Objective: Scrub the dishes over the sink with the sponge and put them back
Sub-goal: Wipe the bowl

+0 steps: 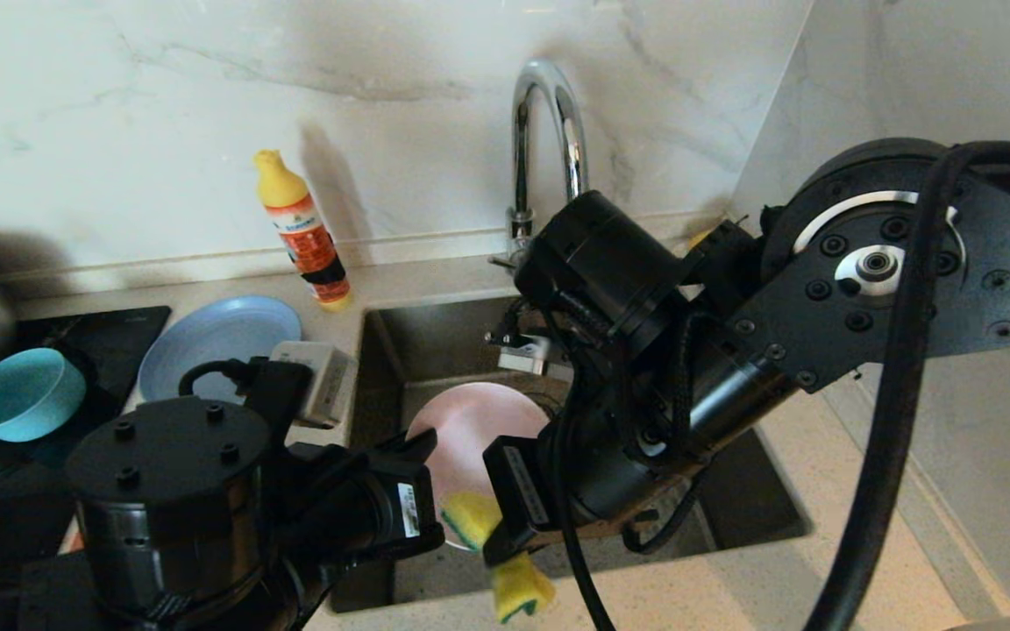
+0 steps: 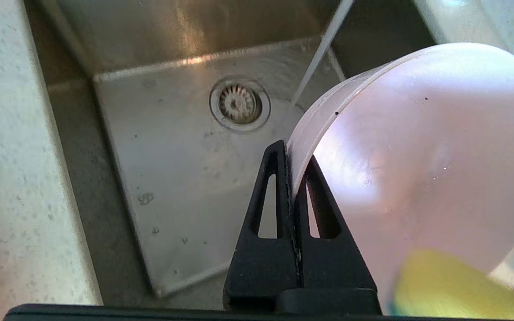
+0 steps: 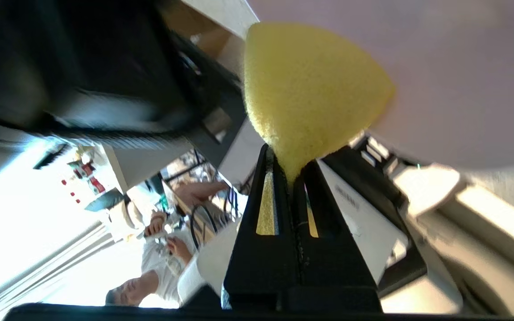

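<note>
At left in the head view, the teal bowl point(image 1: 23, 393) and grey-blue plate point(image 1: 216, 337) wait. Centre, over the sink point(image 1: 435, 342), the left gripper point(image 2: 293, 171) clamps the pink dish point(image 1: 474, 425); the right gripper point(image 3: 289, 171) pinches the sponge point(image 1: 474, 517) against it. Scrubbing is midway, I judge.

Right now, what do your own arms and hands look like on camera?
Both arms are matte black. The left arm has a round cap with bolt heads and a white label. The right arm has a bolted plate around a silver bearing ring, with thick black cables looping across. Each hand, left hand and right hand, has two black wedge-shaped fingers with triangular cut-outs.
</note>
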Tool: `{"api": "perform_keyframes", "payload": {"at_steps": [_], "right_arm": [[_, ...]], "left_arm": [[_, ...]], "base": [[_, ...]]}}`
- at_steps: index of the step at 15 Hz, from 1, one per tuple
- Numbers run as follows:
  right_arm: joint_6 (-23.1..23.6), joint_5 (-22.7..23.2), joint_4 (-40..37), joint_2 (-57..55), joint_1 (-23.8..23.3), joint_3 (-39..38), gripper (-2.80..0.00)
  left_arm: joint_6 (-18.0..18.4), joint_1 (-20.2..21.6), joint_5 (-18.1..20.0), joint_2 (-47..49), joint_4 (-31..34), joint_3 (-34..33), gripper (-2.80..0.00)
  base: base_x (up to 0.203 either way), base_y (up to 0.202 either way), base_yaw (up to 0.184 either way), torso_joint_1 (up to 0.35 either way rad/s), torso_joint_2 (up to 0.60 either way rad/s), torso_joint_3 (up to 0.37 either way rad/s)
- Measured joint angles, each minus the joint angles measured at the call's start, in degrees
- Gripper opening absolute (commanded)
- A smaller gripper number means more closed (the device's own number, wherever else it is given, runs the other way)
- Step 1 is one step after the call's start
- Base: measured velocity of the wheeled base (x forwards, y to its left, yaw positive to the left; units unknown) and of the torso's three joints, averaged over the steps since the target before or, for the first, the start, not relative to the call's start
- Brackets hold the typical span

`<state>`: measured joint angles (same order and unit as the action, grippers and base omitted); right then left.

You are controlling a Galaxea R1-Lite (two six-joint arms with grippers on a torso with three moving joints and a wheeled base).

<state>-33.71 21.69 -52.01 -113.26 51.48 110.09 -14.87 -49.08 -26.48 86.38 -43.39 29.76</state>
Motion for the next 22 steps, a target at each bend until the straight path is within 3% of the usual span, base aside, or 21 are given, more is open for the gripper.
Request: {"api": "perform_keyframes", "payload": {"at_steps": [6, 18, 20, 22], "right_arm": [[-0.1, 0.0, -3.0, 1.9, -0.7, -0.2, -2.80], [-0.2, 0.0, -3.8, 10.7, -8.7, -0.4, -2.80], [-0.2, 0.3, -4.8, 12.7, -10.3, -0.9, -2.80], [0.0, 0.9, -4.7, 14.9, -12.1, -4.5, -2.80]], "left_arm": [[0.0, 0.4, -0.1, -0.7, 0.0, 0.6, -2.80], [-0.5, 1.2, 0.2, -0.5, 0.5, -0.8, -2.80], [-0.5, 3.1, 0.9, 0.7, 2.3, 0.0, -2.80], [-2.0, 5.2, 2.4, 3.2, 8.0, 3.5, -2.80]], "base": [[0.000, 0.000, 0.000, 0.000, 0.00, 0.000], [0.000, 0.000, 0.000, 0.000, 0.00, 0.000], [0.000, 0.000, 0.000, 0.000, 0.00, 0.000], [0.000, 0.000, 0.000, 0.000, 0.00, 0.000]]}}
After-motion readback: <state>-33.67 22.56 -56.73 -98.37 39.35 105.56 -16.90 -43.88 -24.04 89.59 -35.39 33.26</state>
